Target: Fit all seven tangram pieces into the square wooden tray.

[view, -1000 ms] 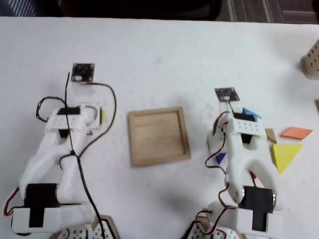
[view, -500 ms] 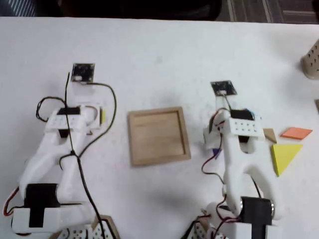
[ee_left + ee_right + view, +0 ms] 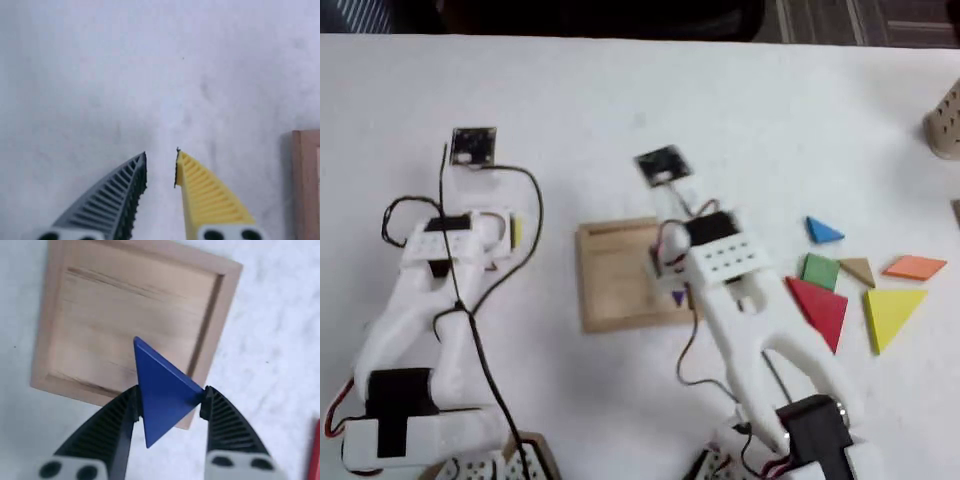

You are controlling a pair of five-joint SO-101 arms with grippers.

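Note:
The square wooden tray (image 3: pixel 605 270) lies mid-table with nothing in it. My right gripper (image 3: pixel 678 292) hangs over its right edge, shut on a blue triangle (image 3: pixel 162 387) held above the tray's (image 3: pixel 115 305) corner. On the table to the right lie a small blue triangle (image 3: pixel 823 231), a green square (image 3: pixel 819 271), a tan triangle (image 3: pixel 860 270), an orange parallelogram (image 3: pixel 914 267), a red triangle (image 3: pixel 820 308) and a yellow triangle (image 3: pixel 892 314). My left gripper (image 3: pixel 510 235) rests left of the tray; in its wrist view the gripper (image 3: pixel 161 162) stands slightly open over bare table.
A beige perforated object (image 3: pixel 945 125) stands at the table's far right edge. The tray's rim (image 3: pixel 306 185) shows beside my left gripper. A sliver of the red triangle (image 3: pixel 317 450) sits at the right wrist view's border.
My right arm has swung left from the loose pieces to above the tray, carrying the blue triangle and uncovering the red and green pieces. The left arm shifted slightly left.

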